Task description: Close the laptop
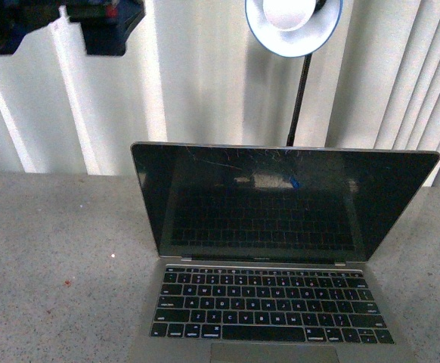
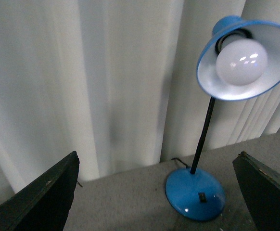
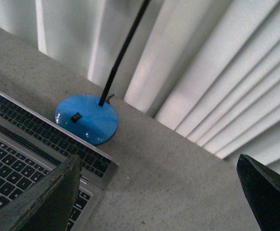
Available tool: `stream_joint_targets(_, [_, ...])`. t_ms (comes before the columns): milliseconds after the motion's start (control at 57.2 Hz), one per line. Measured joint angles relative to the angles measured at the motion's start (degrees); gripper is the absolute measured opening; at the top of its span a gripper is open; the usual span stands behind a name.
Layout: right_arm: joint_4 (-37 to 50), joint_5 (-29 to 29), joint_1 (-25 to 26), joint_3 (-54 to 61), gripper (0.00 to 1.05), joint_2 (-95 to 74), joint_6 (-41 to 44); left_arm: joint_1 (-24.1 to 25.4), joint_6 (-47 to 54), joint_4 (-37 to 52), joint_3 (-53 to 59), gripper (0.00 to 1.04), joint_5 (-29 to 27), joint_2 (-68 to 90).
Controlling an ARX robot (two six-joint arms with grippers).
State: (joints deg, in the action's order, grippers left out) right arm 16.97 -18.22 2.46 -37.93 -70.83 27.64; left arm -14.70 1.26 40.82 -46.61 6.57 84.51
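Observation:
The laptop point(image 1: 280, 249) stands open on the grey table, screen upright and leaning slightly back, its black glass scratched, black keys facing me. In the right wrist view its right rear corner point(image 3: 15, 163) shows, with keys mirrored in the screen. My right gripper point(image 3: 159, 161) is open and empty, above the table just right of that corner, one finger point(image 3: 48, 202) over the keyboard edge. My left gripper point(image 2: 158, 159) is open and empty, held high and facing the lamp; a dark part of it shows at the front view's top left point(image 1: 99, 26). The right gripper is out of the front view.
A blue desk lamp stands behind the laptop: shade point(image 1: 293, 26) above the screen, thin black pole point(image 1: 299, 98), round base point(image 2: 195, 195) close to the lid's back point(image 3: 87, 118). White pleated curtains point(image 1: 205, 83) close off the back. Speckled grey table point(image 1: 54, 249) spreads left of the laptop.

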Motion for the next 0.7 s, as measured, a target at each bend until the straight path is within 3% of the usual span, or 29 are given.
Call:
stream_joint_targets(157, [0.15,1.68,-2.43,-5.35,0.97,-3.69,4.31,-2.32,5.29,-2.82,-4.09,0.98,-0.74,1.79])
stream_joint_targets(384, [-1.01,0.17,-4.31,-10.16,0.95,-10.34,7.06,-3.13,12.85,-12.24,-9.14,0.98,-8.79,6.45])
stream_joint_targets(489, [-0.2,0.0,-5.7,-12.28,0.76,-12.87,7.69,-3.58,15.52,-16.0,-11.98,0.94,-11.61,7.76])
stream_joint_targets(699, [-2.54,-2.14,-7.26,-16.02,0.39,-16.72,9.29,-5.14,19.8,-24.37,-16.74,0.55,-12.59,9.35])
